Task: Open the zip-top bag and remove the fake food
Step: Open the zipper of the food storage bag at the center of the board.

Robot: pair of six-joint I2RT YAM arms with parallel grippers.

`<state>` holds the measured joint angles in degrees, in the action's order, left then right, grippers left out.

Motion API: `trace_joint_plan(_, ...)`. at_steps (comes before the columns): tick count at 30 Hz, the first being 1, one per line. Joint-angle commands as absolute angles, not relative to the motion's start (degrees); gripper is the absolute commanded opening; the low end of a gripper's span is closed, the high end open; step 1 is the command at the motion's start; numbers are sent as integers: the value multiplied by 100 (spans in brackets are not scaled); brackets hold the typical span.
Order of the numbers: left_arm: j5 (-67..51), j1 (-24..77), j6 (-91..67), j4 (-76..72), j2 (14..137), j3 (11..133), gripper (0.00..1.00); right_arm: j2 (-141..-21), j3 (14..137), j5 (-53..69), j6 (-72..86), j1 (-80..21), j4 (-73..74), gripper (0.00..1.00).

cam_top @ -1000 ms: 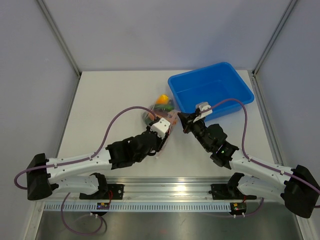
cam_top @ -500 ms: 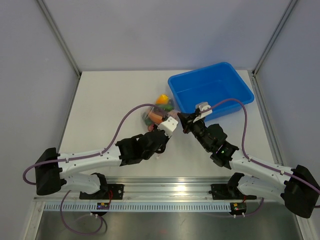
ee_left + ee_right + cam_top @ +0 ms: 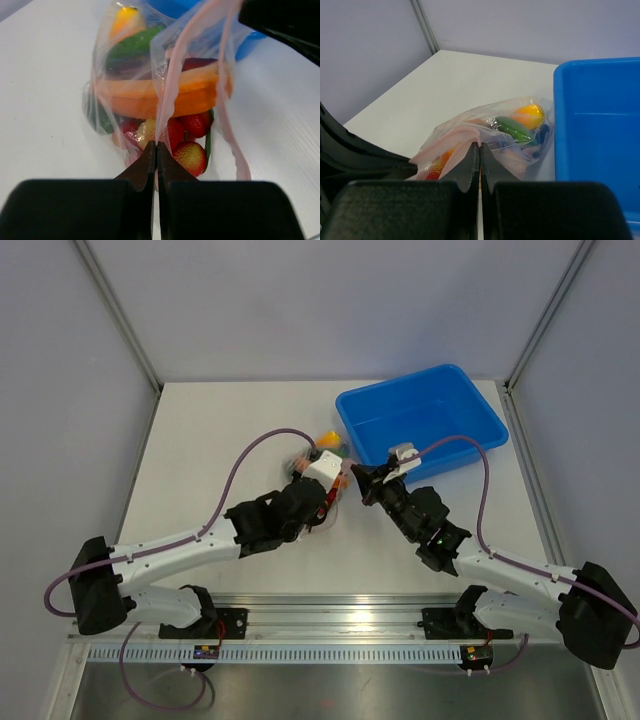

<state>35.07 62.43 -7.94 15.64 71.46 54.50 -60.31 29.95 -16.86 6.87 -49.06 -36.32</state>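
From above, the left pincer and right pincer meet tip to tip at the zip-top bag on the table; best to pull straight apart, slowly, so neither lip slips. Left wrist: jaws clenched on the pink zip strip, fake food heaped just beyond. Right wrist: jaws clamped on the bag's other lip, blue bin alongside.

On the white table, far right, a blue bin. Just beside its near left corner, resting there too, the zip-top bag of fake food.
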Motion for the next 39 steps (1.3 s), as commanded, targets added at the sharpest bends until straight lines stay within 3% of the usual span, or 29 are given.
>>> trace_joint_plan(1, 3911, 6065, -634, 1503, 7023, 5809, 0, -6196, 3050, -1600, 958, -4878, -4236, 0)
trace_joint_plan(8, 4649, 5924, -413, 1609, 6672, 5907, 0, -7065, 3164, -1214, 1309, -4878, -4605, 0)
trace_joint_plan(18, 4896, 5520, -589, 1248, 5643, 4843, 0, -8647, 3866, -519, 1476, -4887, -5282, 0)
trace_joint_plan(31, 5607, 5265, -1204, 1494, 4755, 4456, 0, -11618, 7442, 341, 1625, -4904, -4589, 0)
trace_joint_plan(36, 5581, 5256, -1143, 1231, 4771, 4333, 0, -11787, 7613, 264, 1776, -4975, -4561, 0)
trace_joint_plan(38, 5634, 5247, -1142, 1187, 4956, 4368, 0, -11629, 7366, -173, 1662, -4966, -4579, 6)
trace_joint_plan(39, 5642, 5221, -1177, 1169, 5148, 4403, 0, -11445, 7130, -367, 1618, -4975, -4492, 15)
